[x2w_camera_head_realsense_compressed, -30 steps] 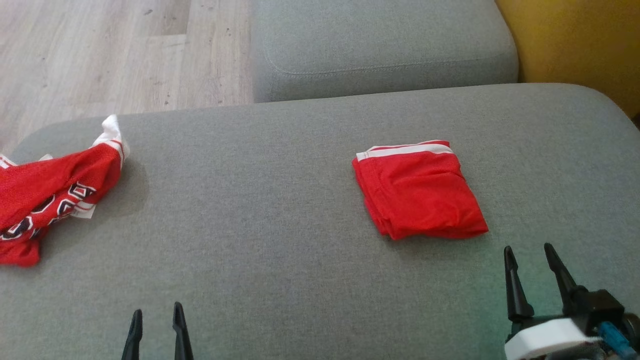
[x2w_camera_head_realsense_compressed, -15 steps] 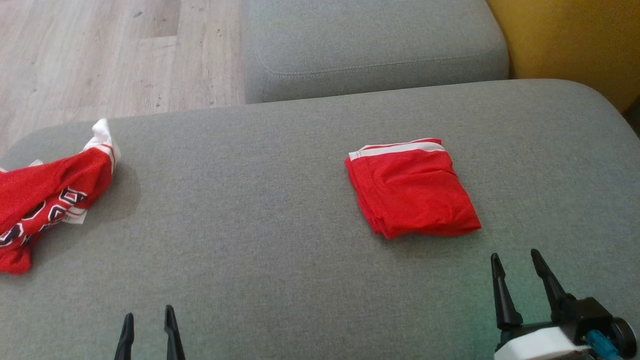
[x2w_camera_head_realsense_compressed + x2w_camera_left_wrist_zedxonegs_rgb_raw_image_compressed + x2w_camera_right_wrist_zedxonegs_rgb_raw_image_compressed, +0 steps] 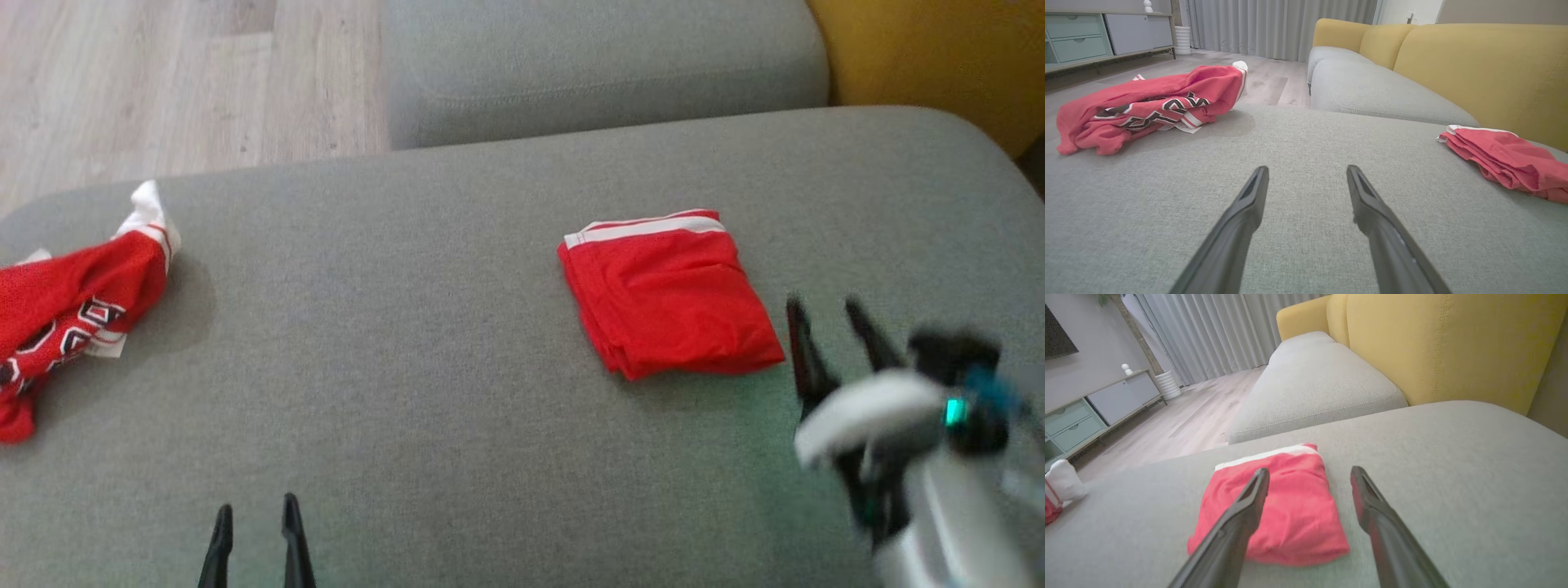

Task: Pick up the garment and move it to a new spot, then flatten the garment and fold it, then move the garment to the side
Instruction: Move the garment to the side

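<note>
The folded red garment (image 3: 669, 294) is seen on the grey sofa seat (image 3: 424, 367), toward the robot's right, with a white band along its far edge. It is judged to be light, thin and limp. Several layers are stacked, so a pinch on one loose edge is likely to peel off the top layer and undo the fold. A hold across the thick folded edge at the near corner, with all layers taken together, is judged safest.

The right hand (image 3: 823, 306) is held just beside the garment's near right corner, its fingers spread apart with nothing between them. Whether the cloth is touched cannot be told. The left hand (image 3: 255, 506) is kept low over bare seat, well apart from both cloths, likewise spread and empty. A crumpled red jersey (image 3: 65, 310) is heaped at the seat's left end.

The seat is covered in woven fabric that is judged soft and yielding, so fingertips could be pressed in to get under the cloth. A second grey cushion (image 3: 604, 65) and a yellow backrest (image 3: 1453, 343) are seen beyond, with wooden floor (image 3: 163, 82), curtains (image 3: 1274, 24) and a low cabinet (image 3: 1086, 36) farther off.
</note>
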You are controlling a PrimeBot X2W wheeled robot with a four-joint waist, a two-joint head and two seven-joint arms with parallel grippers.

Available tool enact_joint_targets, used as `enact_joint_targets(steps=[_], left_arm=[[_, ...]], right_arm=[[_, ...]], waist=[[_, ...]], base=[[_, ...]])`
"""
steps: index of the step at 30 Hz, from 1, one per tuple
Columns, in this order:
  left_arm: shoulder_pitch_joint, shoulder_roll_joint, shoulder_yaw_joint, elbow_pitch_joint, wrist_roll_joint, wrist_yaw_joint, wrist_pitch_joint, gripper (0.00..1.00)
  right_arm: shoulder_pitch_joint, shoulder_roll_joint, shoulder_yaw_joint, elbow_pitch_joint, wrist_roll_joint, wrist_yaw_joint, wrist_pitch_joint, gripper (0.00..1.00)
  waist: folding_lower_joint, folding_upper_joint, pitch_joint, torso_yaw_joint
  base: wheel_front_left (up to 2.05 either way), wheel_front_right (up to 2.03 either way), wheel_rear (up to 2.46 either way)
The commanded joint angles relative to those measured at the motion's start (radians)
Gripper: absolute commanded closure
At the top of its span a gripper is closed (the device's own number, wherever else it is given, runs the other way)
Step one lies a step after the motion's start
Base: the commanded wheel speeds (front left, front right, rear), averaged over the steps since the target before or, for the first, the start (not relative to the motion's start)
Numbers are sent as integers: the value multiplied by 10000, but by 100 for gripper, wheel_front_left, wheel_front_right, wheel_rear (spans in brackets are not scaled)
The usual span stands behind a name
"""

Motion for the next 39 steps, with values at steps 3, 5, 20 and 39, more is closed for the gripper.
enact_joint_targets(steps=[3, 5, 20, 39], left_arm=[[-885, -49, 19, -256, 234, -94, -95, 0], [-1109, -49, -115, -202, 298, -164, -95, 0], [-2188, -49, -1260, 197, 164, -92, -95, 0], [-3033, -46, -1188, -128, 1081, -437, -95, 0]], right_arm=[[-2182, -342, -184, 660, 385, 67, 1776, 0], [-2901, -540, -398, 1428, 209, 67, 2458, 0], [-5447, -555, -1792, 6316, 366, 67, 3358, 100], [-8219, -4091, -3247, 6696, -4116, 67, 2266, 100]], waist=[[0, -1, 629, 289], [0, -1, 865, 486], [0, -1, 1895, 1626], [0, -1, 4146, 186]], base=[[0, 0, 0], [0, 0, 0], [0, 0, 0], [0, 0, 0]])
